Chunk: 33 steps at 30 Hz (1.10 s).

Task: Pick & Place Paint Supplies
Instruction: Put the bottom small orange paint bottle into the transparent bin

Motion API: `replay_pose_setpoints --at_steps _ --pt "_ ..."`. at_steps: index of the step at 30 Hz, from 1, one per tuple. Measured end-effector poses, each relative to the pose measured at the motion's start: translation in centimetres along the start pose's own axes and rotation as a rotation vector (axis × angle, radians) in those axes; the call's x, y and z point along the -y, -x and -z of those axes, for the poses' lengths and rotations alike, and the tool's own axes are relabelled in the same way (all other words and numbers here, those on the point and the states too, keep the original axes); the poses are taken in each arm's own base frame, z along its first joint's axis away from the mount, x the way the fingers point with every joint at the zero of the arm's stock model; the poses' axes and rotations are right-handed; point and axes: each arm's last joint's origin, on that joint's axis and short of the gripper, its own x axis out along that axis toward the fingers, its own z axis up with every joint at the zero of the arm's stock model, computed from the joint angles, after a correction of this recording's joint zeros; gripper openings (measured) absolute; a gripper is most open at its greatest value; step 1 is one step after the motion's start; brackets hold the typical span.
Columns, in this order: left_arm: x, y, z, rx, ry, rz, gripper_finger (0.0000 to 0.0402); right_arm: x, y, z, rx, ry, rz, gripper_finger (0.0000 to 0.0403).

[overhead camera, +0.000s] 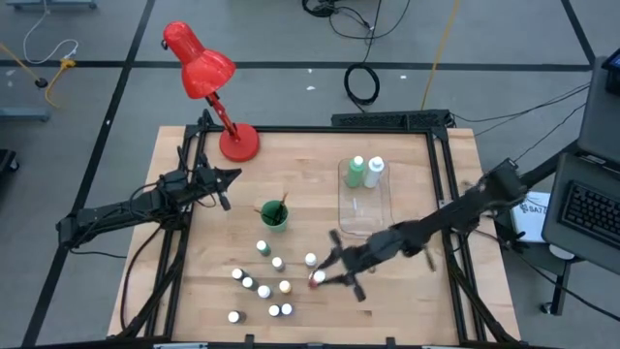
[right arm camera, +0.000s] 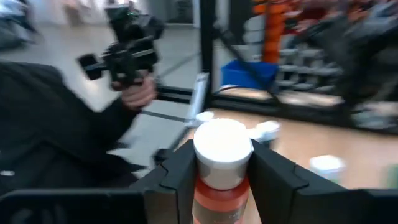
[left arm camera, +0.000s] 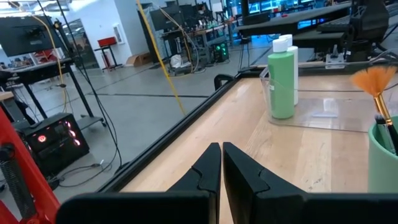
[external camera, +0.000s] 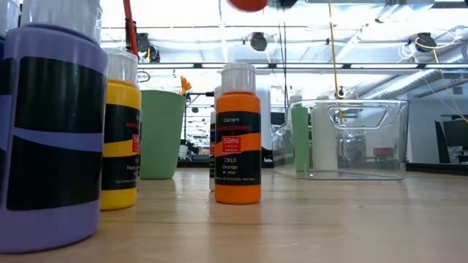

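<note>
Early stage: two tall bottles [overhead camera: 365, 172] sat in tray [overhead camera: 364, 225], right gripper [overhead camera: 325, 276] jaws pinching red bottle [right arm camera: 219, 180] lower-centre, about ten bottles [overhead camera: 262, 287] loose on tabletop [overhead camera: 417, 310], left gripper [overhead camera: 225, 186] jaws pressed together, idle upper left.

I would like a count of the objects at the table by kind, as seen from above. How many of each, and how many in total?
Small white-capped bottles: 11, counting the red bottle in the right hand
Tall bottles in the tray: 2
Clear tray: 1
Green cup: 1
Red lamp: 1
Total: 16
</note>
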Motion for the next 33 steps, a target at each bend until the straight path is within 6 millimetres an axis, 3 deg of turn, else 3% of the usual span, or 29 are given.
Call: replay_pose_setpoints --at_steps 3,6,11,16,22,28,33 --pt "0.0 0.0 0.0 0.0 0.0 0.001 0.0021 0.5 3.3 -2.7 -0.051 0.113 0.232 0.0116" --pt "0.0 0.0 0.0 0.0 -0.011 0.001 0.0021 1.9 6.2 -3.1 -0.145 0.202 0.532 0.0107" --pt "0.0 0.0 0.0 0.0 -0.011 0.0 0.0021 4.9 8.8 0.0 -0.156 0.107 0.717 0.0107" --pt "0.0 0.0 0.0 0.0 -0.011 0.001 0.0021 7.9 10.2 4.6 -0.166 0.004 0.846 0.0116" --pt "0.0 0.0 0.0 0.0 -0.012 0.0 0.0021 10.0 12.5 8.0 -0.132 -0.064 0.944 0.0111" --pt "0.0 0.0 0.0 0.0 -0.019 0.001 0.0021 11.0 13.5 9.4 -0.129 -0.146 0.878 0.0116" --pt "0.0 0.0 -0.1 0.005 -0.019 -0.001 0.0021 11.7 12.9 10.4 -0.147 -0.161 0.889 0.0113"
